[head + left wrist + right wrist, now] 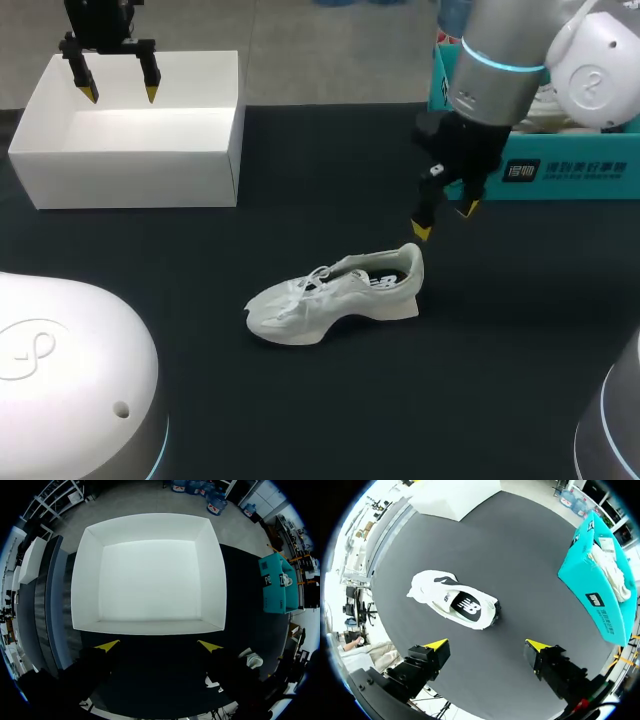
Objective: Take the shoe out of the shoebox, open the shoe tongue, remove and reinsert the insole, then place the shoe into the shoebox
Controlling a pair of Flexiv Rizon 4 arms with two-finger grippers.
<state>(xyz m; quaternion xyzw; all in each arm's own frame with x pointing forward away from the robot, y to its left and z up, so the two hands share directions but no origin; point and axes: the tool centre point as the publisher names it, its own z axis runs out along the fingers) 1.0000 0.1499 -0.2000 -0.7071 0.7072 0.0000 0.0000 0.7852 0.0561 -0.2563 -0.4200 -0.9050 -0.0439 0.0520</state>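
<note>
The white shoe is out of the white shoebox and lies on its sole near the middle of the dark worktop, toe toward the robot's left and heel toward its right. The shoebox stands well apart from it at the far left, open and with nothing in it.

The right pincer hangs just above and slightly beyond the heel. Its yellow-tipped fingers are spread and hold nothing. In the right wrist view the shoe's opening faces up ahead of those fingers, and a dark insole shows inside it. The left pincer hovers over the shoebox, also released and empty. A teal box sits at the far right of the worktop, behind the right arm.

Taking the shoe out looks finished. The step in hand is most likely the work on the shoe itself, either the tongue or the insole, though nothing shows whether the insole has already been removed and put back. The next move calls for the right pincer to descend onto the collar or tongue. The left arm would probably have to cross over to steady the light shoe, or it may slide.
</note>
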